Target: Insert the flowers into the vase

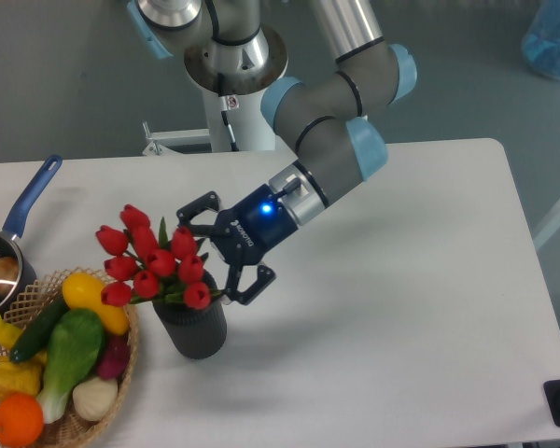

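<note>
In the fixed camera view, the flowers (155, 261) stood with their stems down in the vase (195, 327), the red heads leaning left over the basket (121, 387) of vegetables. The gripper (226, 257) hung just right of the bunch, its fingers spread wide and holding nothing. The insertion looked done; the next move likely called for a clean retreat up and right. The saucepan (19, 219) sat well apart at the left edge of the table (401, 327).
</note>
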Robot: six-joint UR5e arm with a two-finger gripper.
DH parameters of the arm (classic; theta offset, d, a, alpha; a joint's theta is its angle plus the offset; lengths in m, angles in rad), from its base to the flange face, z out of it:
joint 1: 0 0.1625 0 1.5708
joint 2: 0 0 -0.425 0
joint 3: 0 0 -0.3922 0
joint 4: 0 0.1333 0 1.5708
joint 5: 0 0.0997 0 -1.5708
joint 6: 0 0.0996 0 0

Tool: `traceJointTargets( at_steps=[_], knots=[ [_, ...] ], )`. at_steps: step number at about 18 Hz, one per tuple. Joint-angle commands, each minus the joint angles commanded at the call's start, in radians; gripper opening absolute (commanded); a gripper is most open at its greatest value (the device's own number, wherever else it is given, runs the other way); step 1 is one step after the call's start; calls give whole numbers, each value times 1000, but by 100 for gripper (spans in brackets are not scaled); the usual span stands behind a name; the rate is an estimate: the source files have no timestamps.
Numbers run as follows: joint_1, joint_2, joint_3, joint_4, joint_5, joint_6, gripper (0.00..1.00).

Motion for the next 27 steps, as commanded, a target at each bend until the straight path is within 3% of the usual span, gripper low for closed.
traceJointTargets(
  at_steps=[8, 22, 24, 27],
  knots=[
    [92, 3, 9, 0, 9, 0, 100],
    [107, 26, 9, 0, 150, 2, 100],
    [114, 40, 29, 0, 236, 2, 100],
    [118, 77, 67, 0, 513, 5, 100]
  ],
)
